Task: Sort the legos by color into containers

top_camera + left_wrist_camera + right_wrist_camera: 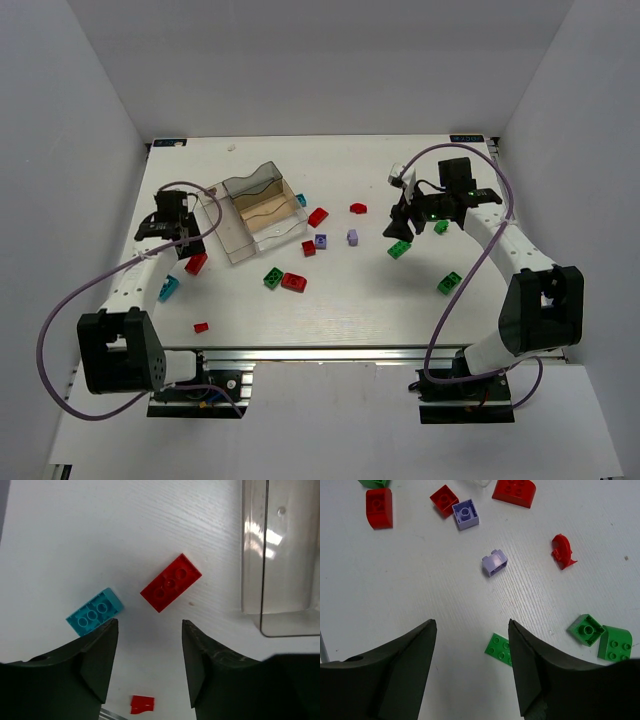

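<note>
The clear divided box stands at the left centre with its lid open; its corner shows in the left wrist view. My left gripper is open and empty, hovering just near of a red brick and a cyan brick. My right gripper is open and empty above a flat green plate. Purple bricks and red bricks lie beyond its fingers.
A small red piece lies near the table's front edge. More red bricks, green bricks and a cyan brick are scattered mid-table. White walls enclose the table.
</note>
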Robot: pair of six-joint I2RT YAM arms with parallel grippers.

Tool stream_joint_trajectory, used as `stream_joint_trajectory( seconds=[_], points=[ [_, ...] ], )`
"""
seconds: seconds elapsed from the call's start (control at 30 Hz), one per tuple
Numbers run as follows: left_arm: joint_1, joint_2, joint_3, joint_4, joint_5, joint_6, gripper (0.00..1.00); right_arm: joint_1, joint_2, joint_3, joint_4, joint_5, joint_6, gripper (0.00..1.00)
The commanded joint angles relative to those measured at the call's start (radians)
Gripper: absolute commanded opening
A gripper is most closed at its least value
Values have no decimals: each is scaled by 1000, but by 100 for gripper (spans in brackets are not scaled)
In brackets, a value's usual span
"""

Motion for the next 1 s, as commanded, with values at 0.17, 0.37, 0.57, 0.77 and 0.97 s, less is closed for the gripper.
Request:
stream_joint_trajectory(
  seconds=[0.17,0.37,0.57,0.77,0.97],
  points=[
    [73,120,-44,89,322,345,81,-1,0,35,-32,-21,-63,73],
    [73,233,12,114,353,409,86,-3,17,64,-65,-12,-84,80],
    [82,301,35,122,269,440,85,-1,26,86,-81,13,-88,80],
    [82,327,18,151,235,423,81,-3,30,93,-91,17,-86,81],
    [82,328,10,165,219,412,52,-3,35,95,-93,16,-77,81]
  ],
)
